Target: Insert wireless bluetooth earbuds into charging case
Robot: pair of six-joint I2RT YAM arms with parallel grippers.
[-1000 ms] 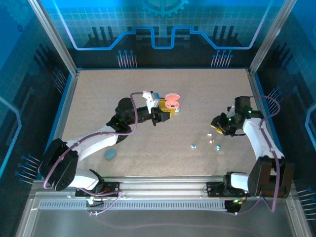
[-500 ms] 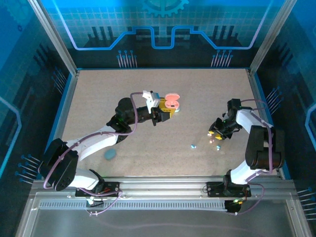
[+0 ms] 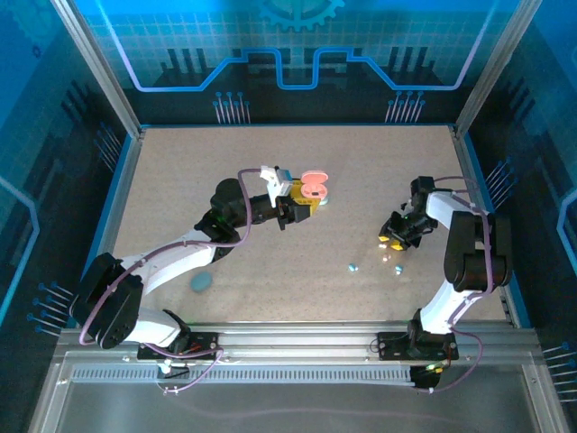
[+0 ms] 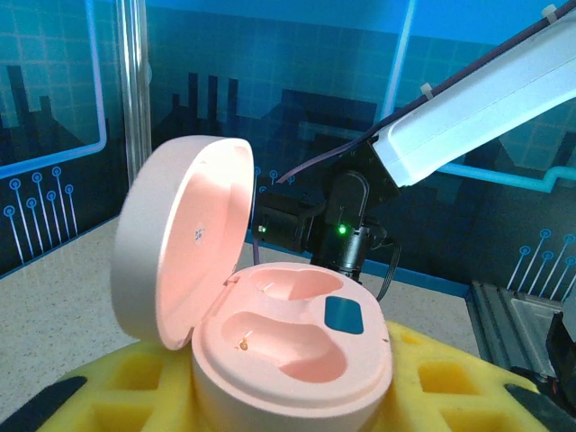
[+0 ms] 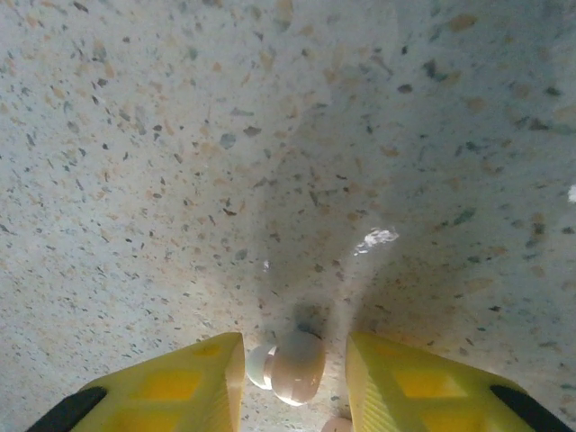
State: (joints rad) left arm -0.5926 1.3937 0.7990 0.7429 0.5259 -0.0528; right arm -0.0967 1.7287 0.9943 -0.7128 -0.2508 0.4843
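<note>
The left gripper (image 3: 300,196) holds the open pink case (image 4: 297,355) tight. Far right of the case, the right gripper (image 5: 292,353) sits open around a pink earbud (image 5: 300,367). Squeeze softly, then lift straight.

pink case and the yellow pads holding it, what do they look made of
Pink case: looks like moulded hard plastic, smooth satin finish; soft even sheen on lid and wells. Yellow pads: probably soft foam or rubber, matte; dull, slightly grainy surface with square recesses.
</note>
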